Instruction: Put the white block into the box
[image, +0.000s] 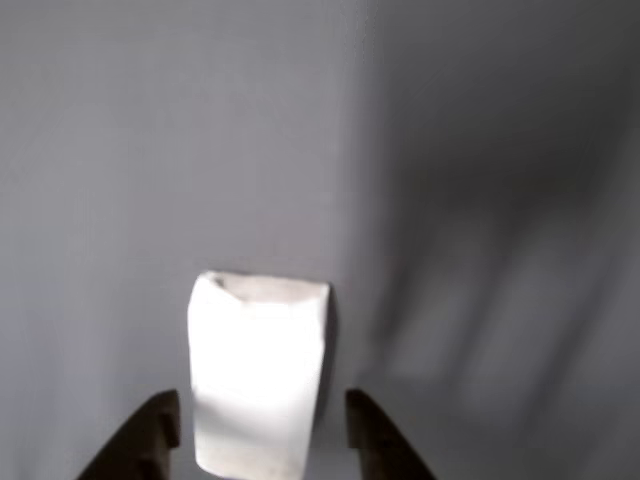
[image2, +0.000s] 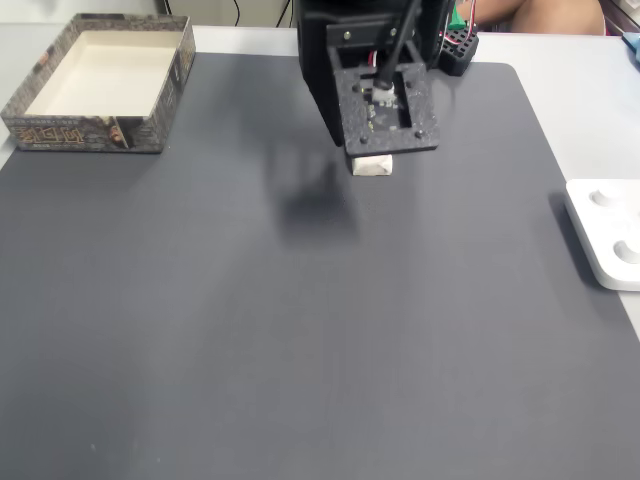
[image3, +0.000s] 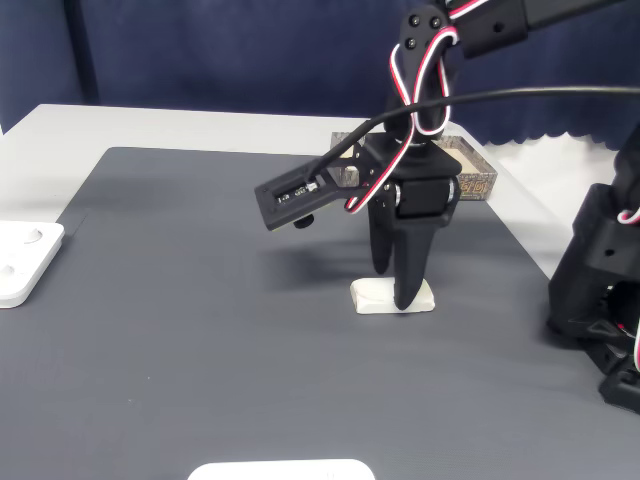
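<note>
White matte oblong block (image3: 392, 296) lies between the black open fingers (image: 158, 432); cream-lined box (image2: 100, 82) with printed sides sits far left in a fixed view, nothing between them.

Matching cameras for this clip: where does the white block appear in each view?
Other view: white block low centre, between the tool's fingers.
A fixed view: upper centre, under the arm.
A fixed view: centre-right, at the fingertips.
Shared landmark: dark grey mat.
</note>
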